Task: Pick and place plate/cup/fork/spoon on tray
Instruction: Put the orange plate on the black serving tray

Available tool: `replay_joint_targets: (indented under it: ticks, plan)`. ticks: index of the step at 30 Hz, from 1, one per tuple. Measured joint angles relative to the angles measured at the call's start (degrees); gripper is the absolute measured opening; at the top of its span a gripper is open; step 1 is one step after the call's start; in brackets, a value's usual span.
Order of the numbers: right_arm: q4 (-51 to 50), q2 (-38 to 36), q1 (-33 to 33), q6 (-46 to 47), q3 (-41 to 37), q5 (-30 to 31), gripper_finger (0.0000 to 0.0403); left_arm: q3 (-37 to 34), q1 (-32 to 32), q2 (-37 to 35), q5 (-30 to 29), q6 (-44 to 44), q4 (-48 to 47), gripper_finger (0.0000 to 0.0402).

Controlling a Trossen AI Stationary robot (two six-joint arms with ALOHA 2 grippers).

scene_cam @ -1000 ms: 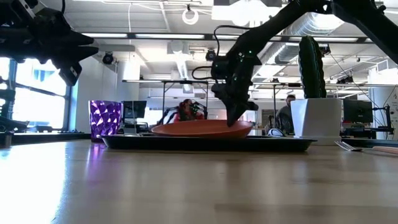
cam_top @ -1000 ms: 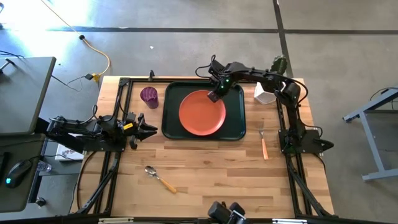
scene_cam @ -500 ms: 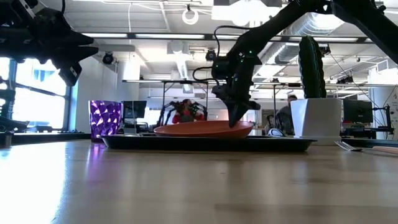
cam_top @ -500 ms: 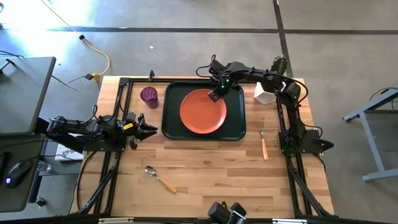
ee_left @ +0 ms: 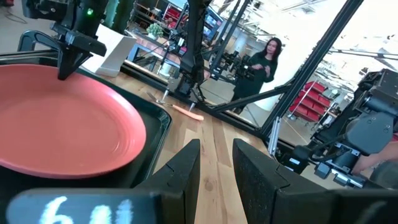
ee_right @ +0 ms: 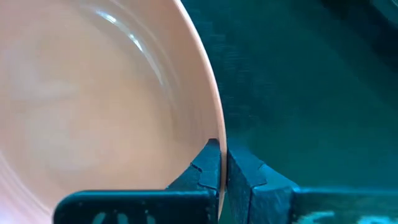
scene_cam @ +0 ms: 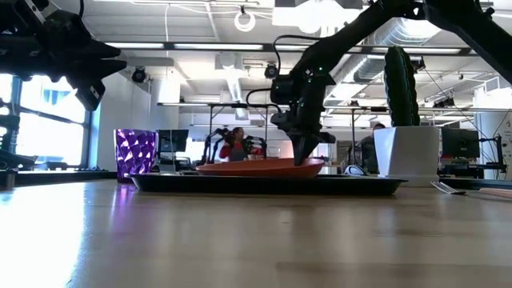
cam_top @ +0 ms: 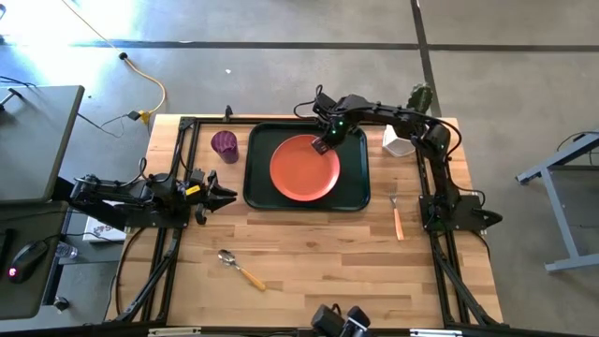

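Observation:
The orange-red plate (cam_top: 301,170) lies in the dark green tray (cam_top: 255,159) at the table's far middle. My right gripper (cam_top: 321,145) is shut on the plate's far right rim; it also shows in the low view (scene_cam: 304,160). The purple cup (cam_top: 225,145) stands on the table left of the tray. The fork (cam_top: 397,217) lies on the table right of the tray. The spoon (cam_top: 240,268) lies near the front edge. My left gripper (cam_top: 225,195) waits open and empty at the table's left, beside the tray's near left corner. My right gripper pinches the plate's rim (ee_right: 216,134) between its two fingers, one finger over the plate's inner face and one outside it. The fingers come from above, pointing down, at the plate's far right edge. The plate sits almost level, low over the tray floor (scene_cam: 264,168).
A white pot with a green cactus (cam_top: 398,140) stands right of the tray at the far right. Black frame rails (cam_top: 178,159) run along both table sides. Bare wood lies between the tray and the spoon. A person (ee_left: 261,59) shows in the room beyond.
My right gripper has stayed almost in place, still shut on the plate's rim. The plate has settled a little lower and more level on the tray.

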Motion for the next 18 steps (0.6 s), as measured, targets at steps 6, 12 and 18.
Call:
replay_joint_targets:
  ticks: [6, 12, 18]
  plan:
    - [-0.15, 1.93, 0.09, 0.01, 0.01, -0.26, 0.0000, 0.01, -0.02, 0.00, -0.04, 0.01, 0.00, 0.0085]
    - [-0.36, 2.34, 0.95, 0.35, 0.02, 1.76, 0.0000, 0.01, -0.02, 0.00, -0.04, 0.01, 0.00, 0.0085]
    - [-0.40, 2.34, 0.98, 0.91, 0.02, 2.47, 0.0006, 0.01, -0.02, -0.01, -0.04, 0.01, 0.00, 0.0085]
